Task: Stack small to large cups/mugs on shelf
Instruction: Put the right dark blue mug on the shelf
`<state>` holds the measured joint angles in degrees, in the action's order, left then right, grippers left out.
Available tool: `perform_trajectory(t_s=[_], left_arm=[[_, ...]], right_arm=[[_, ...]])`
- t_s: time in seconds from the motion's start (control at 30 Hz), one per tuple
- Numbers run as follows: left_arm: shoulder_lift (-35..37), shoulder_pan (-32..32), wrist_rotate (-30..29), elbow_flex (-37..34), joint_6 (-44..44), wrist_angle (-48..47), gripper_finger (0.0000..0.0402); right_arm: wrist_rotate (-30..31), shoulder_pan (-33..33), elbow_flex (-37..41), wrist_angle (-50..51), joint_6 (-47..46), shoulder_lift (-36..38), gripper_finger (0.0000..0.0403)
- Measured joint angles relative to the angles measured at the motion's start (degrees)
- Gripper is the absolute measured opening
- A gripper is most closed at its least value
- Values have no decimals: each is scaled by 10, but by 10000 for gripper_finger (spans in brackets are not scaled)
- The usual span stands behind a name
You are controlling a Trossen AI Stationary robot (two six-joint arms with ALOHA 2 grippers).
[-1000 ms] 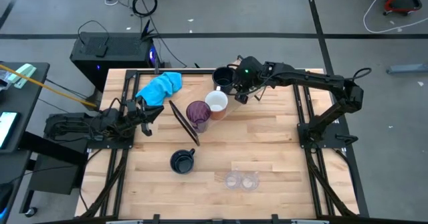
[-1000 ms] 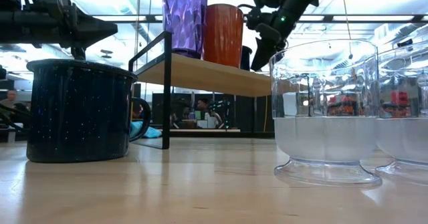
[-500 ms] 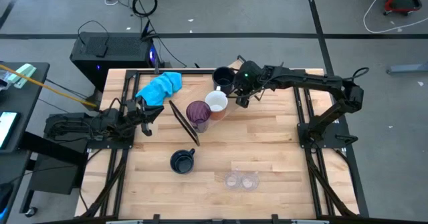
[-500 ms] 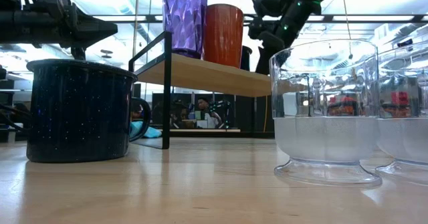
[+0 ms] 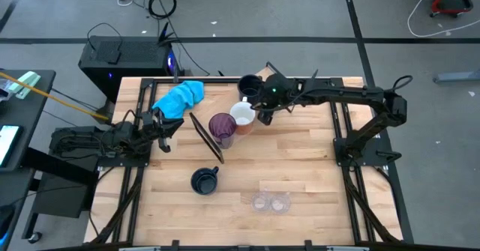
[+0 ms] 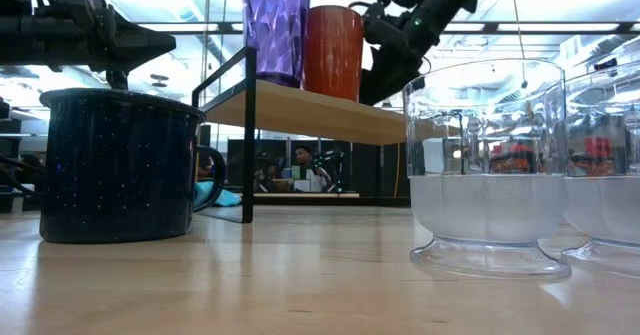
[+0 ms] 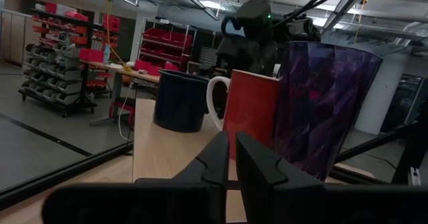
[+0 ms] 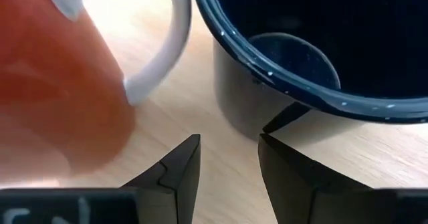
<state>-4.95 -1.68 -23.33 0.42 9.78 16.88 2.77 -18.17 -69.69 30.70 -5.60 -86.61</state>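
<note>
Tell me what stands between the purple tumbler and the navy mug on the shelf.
The red mug with a white handle stands between the purple tumbler and navy mug, clearest in the left wrist view.

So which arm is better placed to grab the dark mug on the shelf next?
The right. Its hand hangs over the shelf right beside the dark mug, fingers apart. The left hand waits at the table's left edge, shut, with the purple tumbler and the red mug between it and that mug.
</note>
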Motion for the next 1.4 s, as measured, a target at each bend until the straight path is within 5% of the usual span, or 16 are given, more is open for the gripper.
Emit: perform_trajectory(t_s=[1.4], left_arm=[[0,0,0,0,0,0,37]], right_arm=[[92,18,17,-15,-108,0,98]])
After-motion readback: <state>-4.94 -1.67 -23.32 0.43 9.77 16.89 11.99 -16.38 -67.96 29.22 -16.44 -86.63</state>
